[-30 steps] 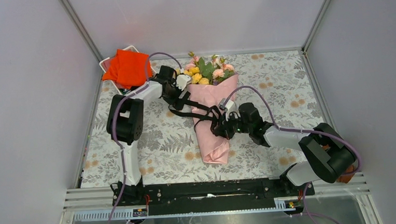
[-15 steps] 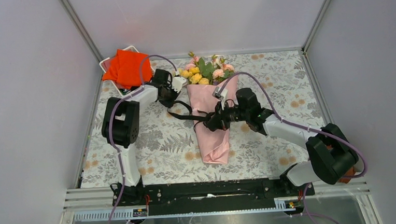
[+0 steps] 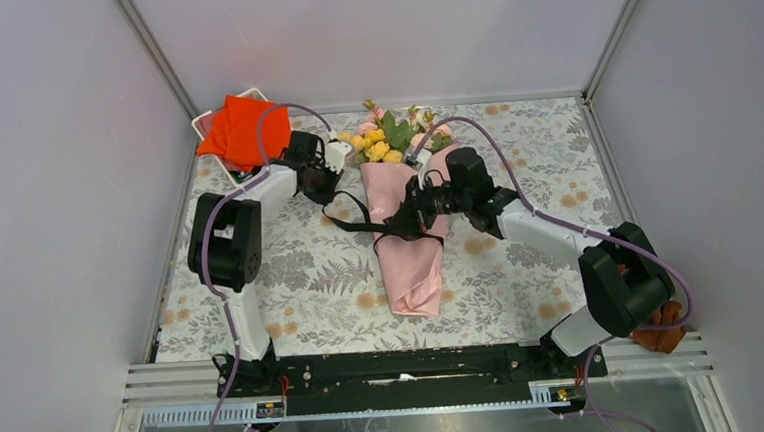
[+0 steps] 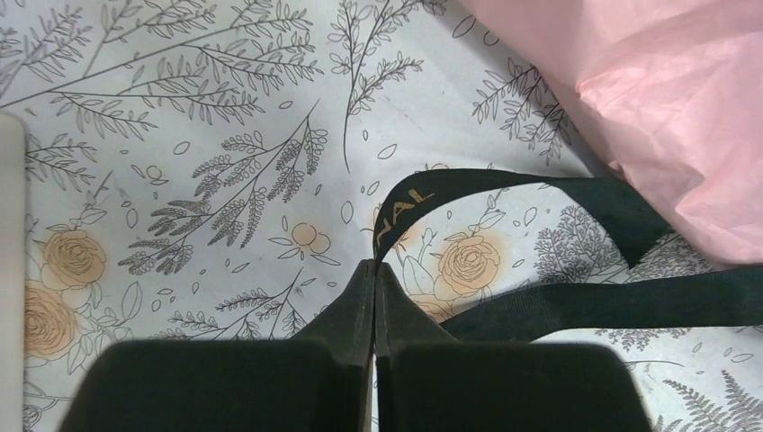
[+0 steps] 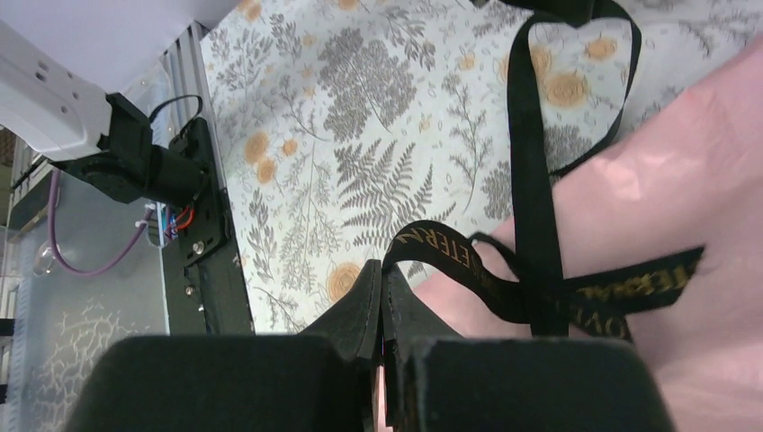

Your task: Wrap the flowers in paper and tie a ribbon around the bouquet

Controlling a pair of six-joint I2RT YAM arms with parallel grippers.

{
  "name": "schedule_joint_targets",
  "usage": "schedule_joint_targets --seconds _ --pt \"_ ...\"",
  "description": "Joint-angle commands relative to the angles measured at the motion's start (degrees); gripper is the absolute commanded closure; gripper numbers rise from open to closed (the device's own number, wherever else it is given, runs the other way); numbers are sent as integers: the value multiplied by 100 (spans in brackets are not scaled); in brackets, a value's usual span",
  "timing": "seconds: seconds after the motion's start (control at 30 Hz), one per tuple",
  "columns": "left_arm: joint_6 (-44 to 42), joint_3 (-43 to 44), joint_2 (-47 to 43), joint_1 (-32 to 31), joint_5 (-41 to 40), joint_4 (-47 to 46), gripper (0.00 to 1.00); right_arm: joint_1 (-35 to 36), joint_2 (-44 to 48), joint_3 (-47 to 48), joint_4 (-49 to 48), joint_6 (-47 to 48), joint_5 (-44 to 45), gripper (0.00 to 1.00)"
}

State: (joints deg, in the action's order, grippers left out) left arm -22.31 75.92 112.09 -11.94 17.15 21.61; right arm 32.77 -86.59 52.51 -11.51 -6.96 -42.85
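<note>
Setting: robotics lab test cell

Evidence:
- Bench boxed in on three sides by plain grey wall panels (image 3: pixel 56 196), held in bare aluminium corner posts (image 3: pixel 152 50)
- Two robot arms, left arm (image 3: pixel 225 246) and right arm (image 3: pixel 618 292), fixed to a black mounting rail (image 3: pixel 397 367)
- Rail sits on slotted aluminium extrusion (image 3: pixel 158 382) at the near edge
- Purple cables (image 5: pixel 90 267) looped openly along the arms
- Exposed red wiring (image 5: pixel 180 219) at an arm base
- Sheet-metal panel (image 3: pixel 421 429) below the rail

One domestic touch: printed floral tablecloth (image 3: pixel 311 270) over the bench top
</note>
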Motion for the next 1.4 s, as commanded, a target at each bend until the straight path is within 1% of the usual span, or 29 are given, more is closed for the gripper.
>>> schedule_joint_targets --seconds 0.0,0.1,0.2,0.3,0.4,0.5,0.63,0.73,0.83,1.1,1.17,1.2,1.23,1.33,1.37 --pt "156 12 -306 -1 154 -298 100 152 -169 576 -151 -219 -157 100" --pt "141 -36 -355 -1 143 -340 100 378 -81 869 -461 -637 -304 100" --pt "139 -2 -336 -1 85 -365 100 479 173 1311 -1050 -1416 -494 100" --pt "171 16 -289 -1 79 -367 100 469 408 1685 -992 -1539 57 100" --pt "213 -11 -266 -1 133 -372 100 468 492 1869 -964 -1595 561 100" --pt "227 -114 -286 -1 151 -417 100 467 498 1811 -1115 -1784 949 100" --pt "197 -254 -351 -1 138 -472 100 396 627 1488 -1706 -2334 1458 100" --pt "170 -358 -390 -1 76 -506 100 213 697 1424 -1521 -2361 2027 100" --pt "193 -421 -448 -1 118 -531 100 109 630 1381 -1250 -2214 2370 100" --pt "253 -507 -599 -2 188 -572 100 77 397 1310 -1012 -2040 2533 100" --pt "226 -538 -652 4 15 -587 100 -220 319 1274 -975 -2228 2434 100" --pt "201 -580 -701 29 -233 -619 100 -556 307 1131 -934 -2502 2386 100" --pt "170 -666 -756 94 -580 -667 100 -1030 410 835 -965 -2759 2429 100" --pt "43 -1034 -1009 522 -1343 -854 100 -2523 1027 -527 -1171 -3148 3225 100" --pt "-52 -1167 -1097 677 -1530 -876 100 -3125 1215 -947 -1207 -3237 3375 100"
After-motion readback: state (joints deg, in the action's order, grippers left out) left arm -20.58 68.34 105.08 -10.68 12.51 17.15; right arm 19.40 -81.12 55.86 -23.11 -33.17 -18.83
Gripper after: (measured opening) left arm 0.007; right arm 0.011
